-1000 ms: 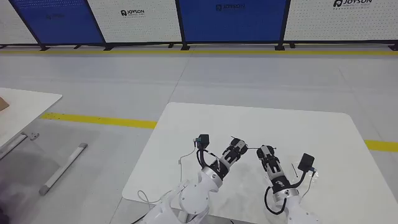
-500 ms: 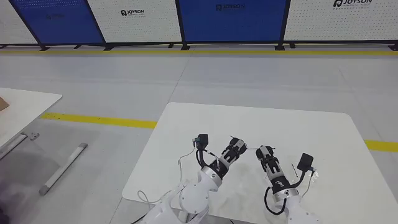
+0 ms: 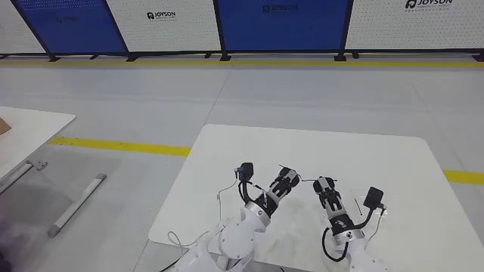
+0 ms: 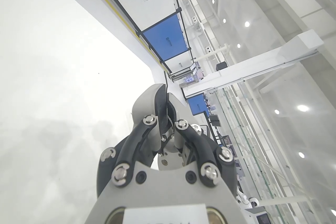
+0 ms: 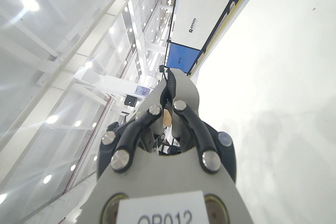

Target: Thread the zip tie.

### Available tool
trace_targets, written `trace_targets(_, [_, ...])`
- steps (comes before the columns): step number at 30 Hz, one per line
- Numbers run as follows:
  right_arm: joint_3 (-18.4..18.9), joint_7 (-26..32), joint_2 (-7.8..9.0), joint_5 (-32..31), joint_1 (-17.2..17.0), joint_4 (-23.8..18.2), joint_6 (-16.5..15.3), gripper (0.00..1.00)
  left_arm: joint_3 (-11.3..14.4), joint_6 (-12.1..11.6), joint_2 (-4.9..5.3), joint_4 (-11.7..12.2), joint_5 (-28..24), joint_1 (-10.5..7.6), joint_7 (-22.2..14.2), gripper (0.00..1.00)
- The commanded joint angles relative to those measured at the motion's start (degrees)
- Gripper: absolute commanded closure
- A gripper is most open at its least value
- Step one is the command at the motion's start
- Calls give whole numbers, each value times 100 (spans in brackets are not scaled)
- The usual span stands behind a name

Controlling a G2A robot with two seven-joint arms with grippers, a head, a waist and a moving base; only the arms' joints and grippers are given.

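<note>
A thin black zip tie (image 3: 305, 180) spans the short gap between my two grippers, above the white table (image 3: 363, 155) near its front edge. My left gripper (image 3: 290, 175) is shut on one end. In the left wrist view that strap (image 4: 165, 78) pokes out past the left gripper's (image 4: 165, 90) closed tips. My right gripper (image 3: 321, 183) is shut on the other end. In the right wrist view a small black piece of the tie (image 5: 161, 68) shows just beyond the right gripper's (image 5: 170, 76) tips. Both grippers point toward each other, a few centimetres apart.
The white table top (image 4: 52, 51) lies bare around the arms. Its far edge borders a grey floor with a yellow line (image 3: 121, 146). Blue and white panel walls (image 3: 280, 7) stand far behind. Another white table (image 3: 30, 132) sits off to the left.
Hardly anything differs: the left arm has shifted very slightly, and both grippers stay shut on the zip tie.
</note>
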Motion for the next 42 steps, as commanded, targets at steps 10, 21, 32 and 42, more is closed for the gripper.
trace_targets(10, [3, 7, -11, -71, -17, -29, 61, 100, -28, 57, -16, -4, 7, 25, -53, 82])
trace_targets(21, [12, 13, -22, -102, -37, -59, 94, 100, 16, 167, -36, 26, 85, 24, -127, 81])
trace_targets(32, [30, 28, -31, -97, -54, -77, 75, 100, 29, 232, -55, 29, 123, 16, -165, 100])
trace_targets(42, [35, 162, -31, -113, -75, -130, 95, 100, 19, 187, -68, 32, 142, 26, -184, 100])
